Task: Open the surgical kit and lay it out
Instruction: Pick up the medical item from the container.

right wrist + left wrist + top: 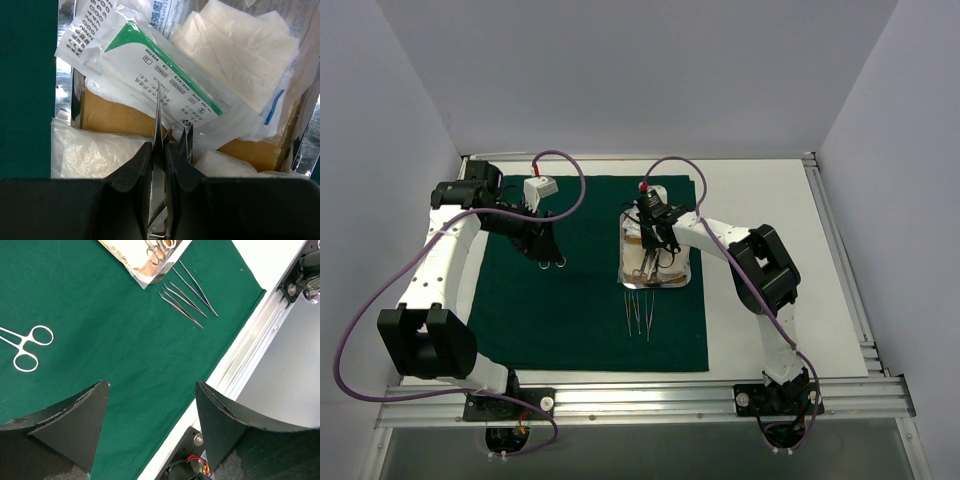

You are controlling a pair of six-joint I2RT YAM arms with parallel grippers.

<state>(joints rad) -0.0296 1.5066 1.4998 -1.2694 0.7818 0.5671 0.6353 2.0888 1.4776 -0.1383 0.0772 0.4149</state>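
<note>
The dark green cloth (580,300) lies spread flat on the table. The steel tray (625,262) sits on its right part, with packets (160,75) and white gauze (235,55) in it. My right gripper (159,147) is over the tray, shut on a slim steel instrument (158,112) whose pointed tip sticks out past the fingers. More steel tips (187,135) lie just right of it. Thin tweezers (187,295) lie in a row on the cloth below the tray. A ring-handled clamp (25,342) lies on the cloth's left part. My left gripper (151,385) hangs open above the cloth, holding nothing.
The white table surface (770,200) borders the cloth on the right and behind it. An aluminium rail (640,400) runs along the near edge by the arm bases. A purple cable (570,175) loops over the back left of the cloth.
</note>
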